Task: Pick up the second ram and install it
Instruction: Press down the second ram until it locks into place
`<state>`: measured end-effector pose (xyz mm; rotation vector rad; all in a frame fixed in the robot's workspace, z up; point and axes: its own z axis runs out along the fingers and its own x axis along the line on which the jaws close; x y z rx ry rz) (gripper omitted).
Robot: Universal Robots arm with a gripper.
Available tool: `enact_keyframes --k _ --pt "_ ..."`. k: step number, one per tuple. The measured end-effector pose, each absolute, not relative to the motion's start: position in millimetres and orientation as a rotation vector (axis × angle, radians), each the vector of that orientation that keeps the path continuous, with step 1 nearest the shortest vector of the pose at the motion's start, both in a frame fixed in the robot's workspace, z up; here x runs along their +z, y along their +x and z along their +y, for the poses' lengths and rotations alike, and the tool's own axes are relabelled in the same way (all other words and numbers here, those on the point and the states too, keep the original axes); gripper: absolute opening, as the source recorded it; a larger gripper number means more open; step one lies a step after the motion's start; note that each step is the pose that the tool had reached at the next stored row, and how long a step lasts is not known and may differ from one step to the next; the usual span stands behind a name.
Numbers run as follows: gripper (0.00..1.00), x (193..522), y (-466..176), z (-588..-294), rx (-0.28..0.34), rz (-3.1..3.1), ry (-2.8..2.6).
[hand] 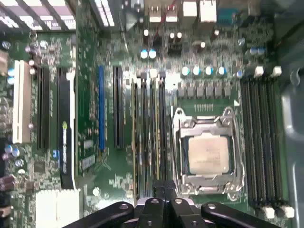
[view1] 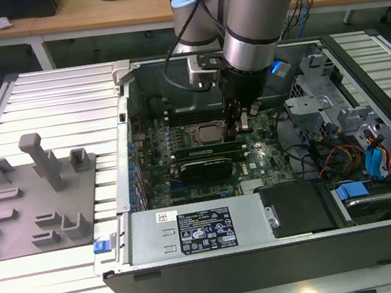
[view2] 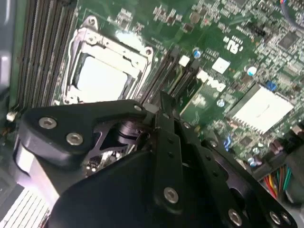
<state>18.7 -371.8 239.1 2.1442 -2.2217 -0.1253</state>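
Ext. view: light-blue and silver robot arm [view1: 257,14] reached down into open black desktop PC case [view1: 270,260] lying on its side on white slatted table [view1: 51,101]. Black gripper [view1: 240,127] was low over green motherboard [view1: 255,156], just beside square silver CPU socket [view1: 205,134], on socket's side toward ext. view's right.

Second ram, a long narrow green circuit-board stick [view1: 206,146]: appeared to lie along the slot bank next to the socket, w/ gripper at its end toward ext. view's right. In first wrist view the black fingers [hand: 164,192] sat over the bank of long black slots [hand: 147,133] beside the metal-framed CPU socket [hand: 207,154]; thin green/gold edges showed in that bank. Couldn't tell which edge was the second stick, or whether fully seated.

Fingers: drawn close together in both wrist views, tips [view2: 166,111] down at the slots. Couldn't tell whether they pinched the stick or only pressed on it.

Elsewhere: grey plastic tray w/ upright posts [view1: 39,201] on table at ext. view's left, well apart from case. Silver power supply box w/ label [view1: 200,229] along case's near edge. Bundle of red, orange and blue cables [view1: 371,154] at ext. view's right inside case.
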Motion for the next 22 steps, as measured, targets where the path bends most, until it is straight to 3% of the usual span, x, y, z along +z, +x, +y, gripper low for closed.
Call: enact_keyframes --k 11,22 --pt "0.11 232.9 16.3 -371.9 -0.115 -2.228 2.150" --pt "0.11 230.5 -68.4 -371.9 -0.087 -2.241 2.164"
